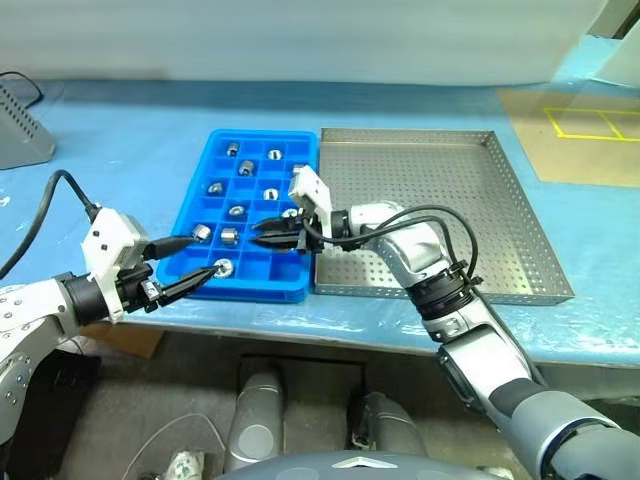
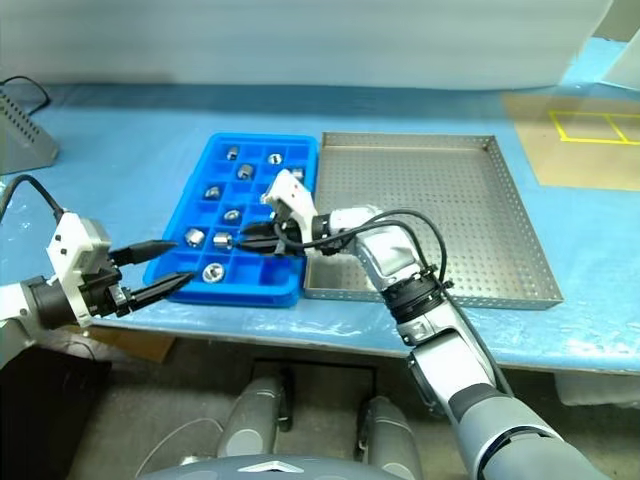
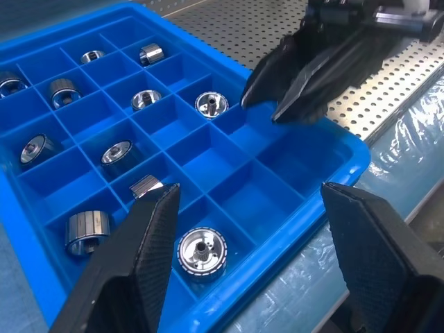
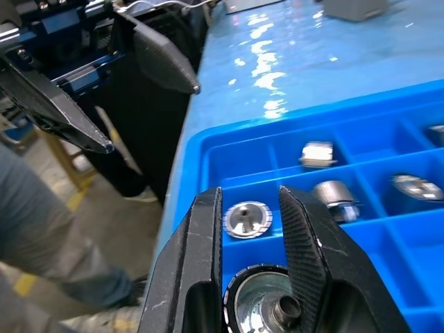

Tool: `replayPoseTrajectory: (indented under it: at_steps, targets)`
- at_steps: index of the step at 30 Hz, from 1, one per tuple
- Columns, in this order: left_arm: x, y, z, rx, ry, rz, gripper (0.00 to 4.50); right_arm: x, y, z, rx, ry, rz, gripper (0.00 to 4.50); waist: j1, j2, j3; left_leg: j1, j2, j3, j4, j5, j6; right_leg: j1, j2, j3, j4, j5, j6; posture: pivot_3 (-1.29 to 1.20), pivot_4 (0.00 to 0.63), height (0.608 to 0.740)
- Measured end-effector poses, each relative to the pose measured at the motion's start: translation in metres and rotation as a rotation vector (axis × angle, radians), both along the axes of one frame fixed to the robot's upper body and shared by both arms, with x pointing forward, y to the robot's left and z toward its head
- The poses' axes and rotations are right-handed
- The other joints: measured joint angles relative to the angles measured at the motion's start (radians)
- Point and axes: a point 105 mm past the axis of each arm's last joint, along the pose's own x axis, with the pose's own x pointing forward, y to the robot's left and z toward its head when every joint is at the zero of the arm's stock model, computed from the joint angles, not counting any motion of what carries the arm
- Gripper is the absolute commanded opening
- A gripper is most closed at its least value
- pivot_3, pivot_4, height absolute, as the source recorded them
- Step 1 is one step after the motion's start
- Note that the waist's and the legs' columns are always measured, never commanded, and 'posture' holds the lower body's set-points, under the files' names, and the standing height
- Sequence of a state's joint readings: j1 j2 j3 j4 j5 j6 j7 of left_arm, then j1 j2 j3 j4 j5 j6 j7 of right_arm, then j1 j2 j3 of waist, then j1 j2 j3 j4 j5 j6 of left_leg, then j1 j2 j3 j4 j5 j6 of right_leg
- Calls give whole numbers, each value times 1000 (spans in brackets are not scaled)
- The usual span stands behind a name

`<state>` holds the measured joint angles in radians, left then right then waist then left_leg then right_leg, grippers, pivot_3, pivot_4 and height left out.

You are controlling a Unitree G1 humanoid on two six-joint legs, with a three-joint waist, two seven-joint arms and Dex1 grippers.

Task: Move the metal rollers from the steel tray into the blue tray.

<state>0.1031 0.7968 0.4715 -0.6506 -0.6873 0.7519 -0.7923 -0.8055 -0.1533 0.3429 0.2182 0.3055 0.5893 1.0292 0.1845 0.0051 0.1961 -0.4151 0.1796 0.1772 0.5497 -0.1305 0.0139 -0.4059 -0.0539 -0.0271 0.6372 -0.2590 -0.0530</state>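
The blue tray [image 1: 196, 205] lies on the table with several metal rollers [image 1: 237, 211] in its compartments, one per cell. Right of it, touching, sits the steel tray [image 1: 470, 200]. My right gripper [image 1: 262, 238] reaches leftward over the blue tray's near rows. It is shut on a metal roller [image 4: 262, 305], which sits between its fingers [image 4: 305, 243]. My left gripper [image 1: 205, 258] hovers open at the blue tray's front left corner, with a roller [image 3: 201, 252] lying in the cell below its fingers [image 3: 142, 263]. The two grippers point toward each other, a short gap apart.
A grey box [image 1: 20, 125] stands at the table's back left. A brown board with yellow lines [image 1: 585, 130] lies at the back right. The table's front edge [image 1: 330, 335] runs just below both trays. A black cable [image 1: 50, 205] loops off my left wrist.
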Motion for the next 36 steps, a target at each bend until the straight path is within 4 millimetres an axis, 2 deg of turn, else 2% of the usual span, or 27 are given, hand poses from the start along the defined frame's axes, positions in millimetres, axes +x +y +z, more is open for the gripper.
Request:
replayPoseTrajectory:
  at_steps: [5, 8, 13, 17, 20, 26, 29, 34, 36]
  targets:
    - [-1, -8, -2, -21, 0, 0, 3430, -1, -8, -12, -47, 33, -9, 1192, 5, 0, 0, 0, 0, 0, -2, 1, -2, -1, 0, 0, 0, 0, 0, 315, 150, 740]
    - [0, -11, -3, -30, 6, -9, 3430, 0, -16, -17, -68, 44, -13, 1815, 5, 0, 0, 0, 0, 0, -2, 2, -2, -1, 1, 0, 0, 0, -1, 301, 150, 740]
    - [5, -15, -2, -38, 4, -29, 3430, -3, -17, -17, -69, 62, 2, 3476, -2, -1, 0, 1, 0, 0, -2, 2, -3, -1, 1, 1, 0, 2, -4, 271, 150, 740]
    - [12, -20, -1, -50, 4, -55, 3430, 0, -19, -18, -80, 61, -30, 3476, -5, -1, -1, 1, 0, 0, -2, 3, -4, -1, 1, 1, 0, 3, -5, 206, 150, 740]
    - [22, -24, 1, -53, -14, -67, 3430, 10, -32, -12, -76, 29, -96, 3476, -4, -1, -1, 1, -1, 0, -2, 5, -7, 0, 1, 1, 0, 3, -5, 166, 150, 740]
    - [56, -37, 3, -97, -76, -61, 3430, 39, -74, 6, -36, -42, -326, 3476, -12, -2, -1, 2, -1, 0, -1, 7, -11, 0, 1, 2, 3, 4, -4, 31, 150, 740]
    - [79, -60, 2, -163, -90, -105, 3430, 49, -115, 8, -16, -85, -520, 3476, -13, -3, -3, 2, -2, 0, 0, 7, -11, 2, 1, 2, 3, 5, -3, -40, 150, 740]
    - [103, -77, -16, -183, -57, -140, 3430, 47, -169, -5, -32, -66, -771, 3476, -69, -4, -3, 2, -2, 0, 1, 7, -11, 2, 1, 3, 3, 8, 1, -145, 150, 740]
    - [108, -82, -21, -169, -50, -159, 3430, 44, -179, -7, -34, -66, -824, 3476, -93, -3, -3, 2, -2, 0, 1, 7, -10, 2, 2, 3, 3, 8, 0, -189, 150, 740]
